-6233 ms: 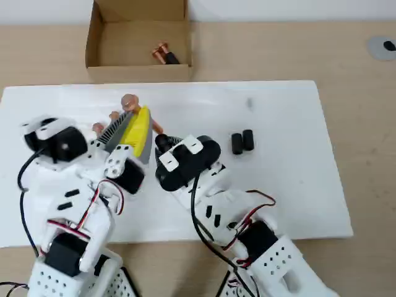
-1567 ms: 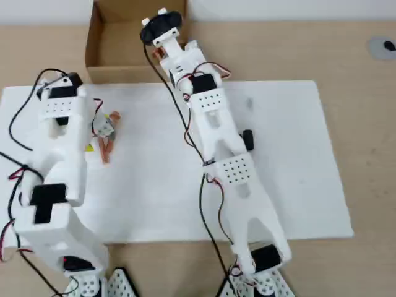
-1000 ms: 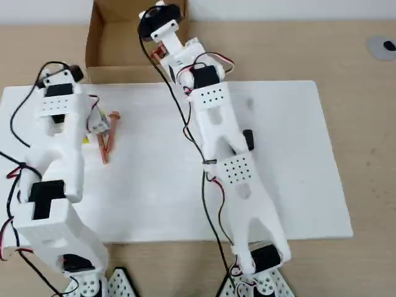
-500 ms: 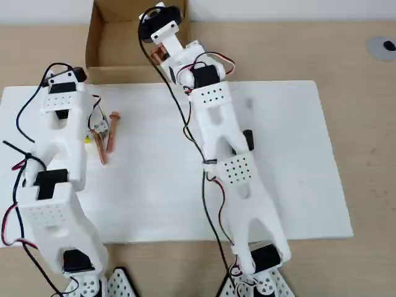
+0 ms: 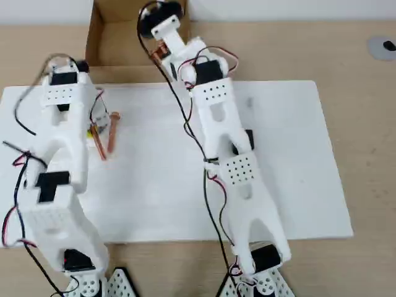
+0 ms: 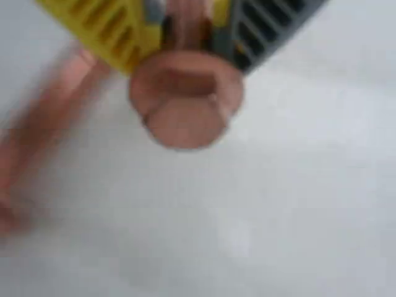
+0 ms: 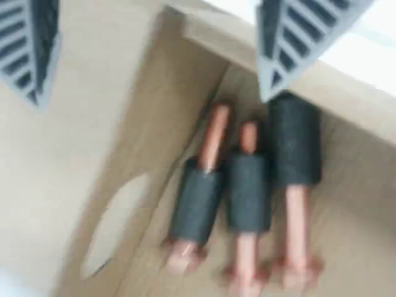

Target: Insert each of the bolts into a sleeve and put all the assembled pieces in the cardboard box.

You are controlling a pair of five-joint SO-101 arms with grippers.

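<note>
Left gripper (image 6: 185, 46) clamped on a copper-coloured hex-head metal bolt (image 6: 185, 102); right gripper (image 7: 151, 99) spread wide over the brown open-topped cardboard box (image 5: 102, 59)
In the high view the left gripper sits at the middle left of the frame over the flat white board (image 5: 284, 185), with a second copper bolt (image 6: 43, 142) lying just beside the held one. Three assembled bolt-in-sleeve pieces (image 7: 247, 198) lie side by side inside the box at the upper left. A loose black cylindrical sleeve (image 5: 249, 137) peeks out beside the right arm near the frame's centre
</note>
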